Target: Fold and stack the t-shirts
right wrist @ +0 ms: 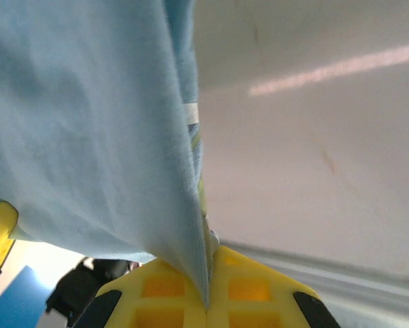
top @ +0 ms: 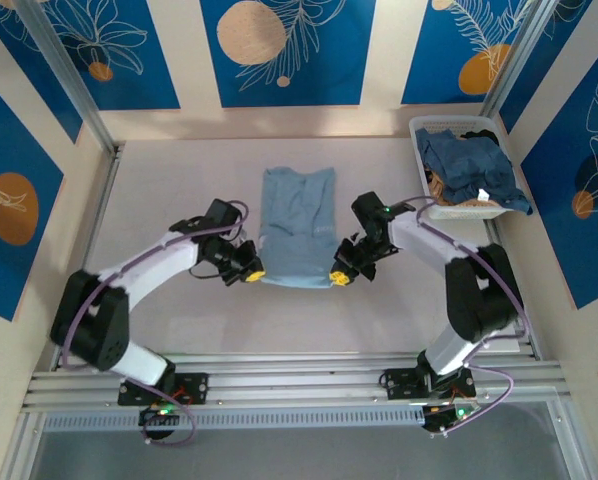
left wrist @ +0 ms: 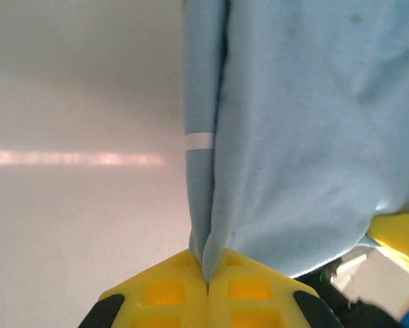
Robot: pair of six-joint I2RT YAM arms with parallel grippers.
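T-shirt (top: 297,228) lay on the counter (top: 169,190) left of the basket (top: 449,123), its near corners clamped in the left end effector (top: 251,272) and right end effector (top: 339,277); carrying both forward evenly would likely keep the fold square.

Our left arm (top: 144,268) reaches forward and bends inward, bringing the left gripper (top: 251,272) to the near left corner of the shirt (top: 297,215); our right arm (top: 449,255) mirrors it, with the right gripper (top: 339,277) at the near right corner. On each wrist our yellow fingers (left wrist: 167,294) are pressed together, cloth pinched between them
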